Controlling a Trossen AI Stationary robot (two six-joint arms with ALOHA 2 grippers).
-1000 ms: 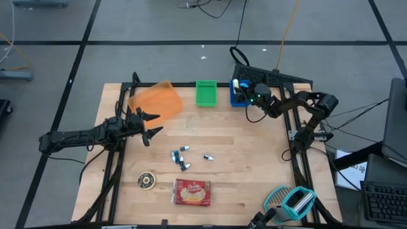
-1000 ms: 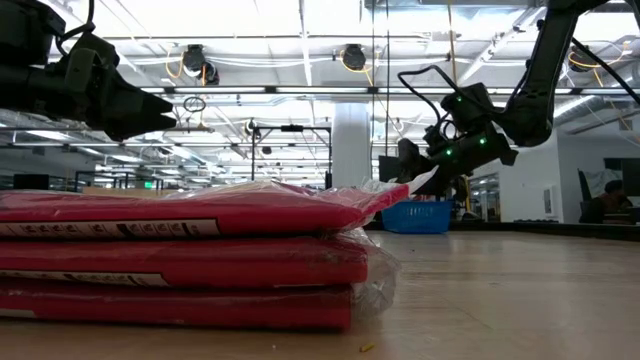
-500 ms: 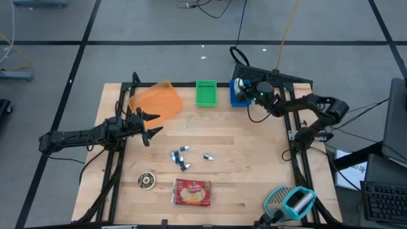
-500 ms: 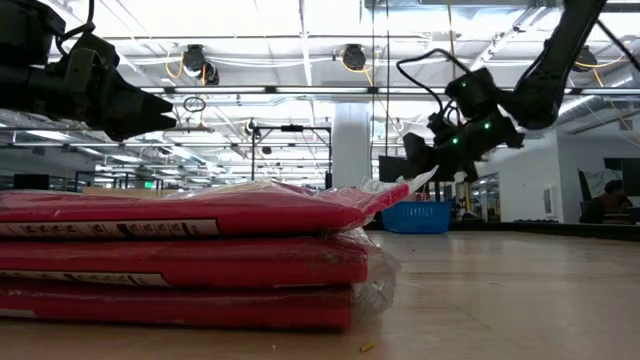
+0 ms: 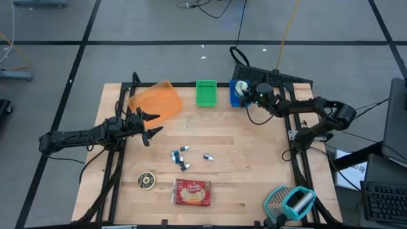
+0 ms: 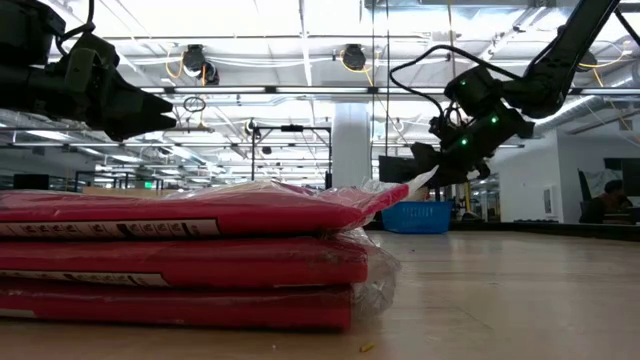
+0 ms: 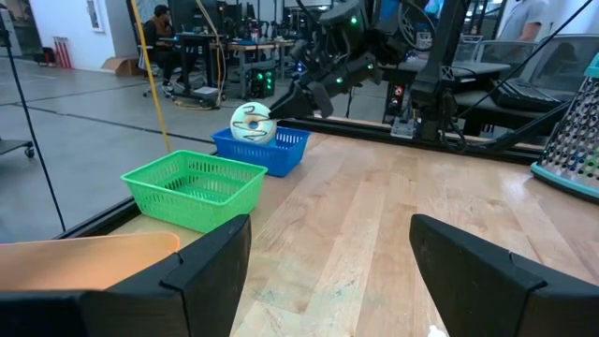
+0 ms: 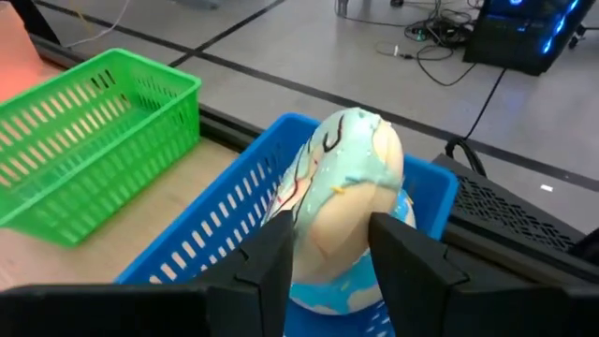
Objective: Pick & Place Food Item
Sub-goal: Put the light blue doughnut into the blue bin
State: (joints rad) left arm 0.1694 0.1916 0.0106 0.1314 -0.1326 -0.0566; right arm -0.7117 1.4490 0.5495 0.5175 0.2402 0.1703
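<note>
A large workshop hall with ceiling lights and distant desks is stretching out behind the wooden surface (image 5: pixel 241 165), which is filling the middle of the high view.

On it, an orange bowl-shaped container (image 5: pixel 156 100) is lying at about 11 o'clock, a green basket (image 5: pixel 205 93) is sitting at 12 o'clock, and a blue basket (image 5: pixel 236 97) is standing just beside that at about 1 o'clock. A red packet of crackers (image 5: pixel 192 193) is lying at 6 o'clock, with a small round tin (image 5: pixel 147 180) near it at 7 o'clock and a few small capped bottles (image 5: pixel 186 156) scattered at the centre.

The left gripper (image 5: pixel 151 124) is waiting at 9 o'clock, its fingers spread wide and holding nothing.

The right gripper (image 8: pixel 332 271) is working at the blue basket. A second ago it was reaching lower into the basket; now it is rising and rolling at the wrist, carrying the frosted donut (image 8: pixel 344 192) with it. Its fingers are pinching the donut from both sides, and the donut is hanging over the basket's rim, partly above the wall, as the left wrist view also shows (image 7: pixel 252 123).

That lift is slight, and the gripper is probably staying at the blue basket next. Which container is the goal cannot be told.
</note>
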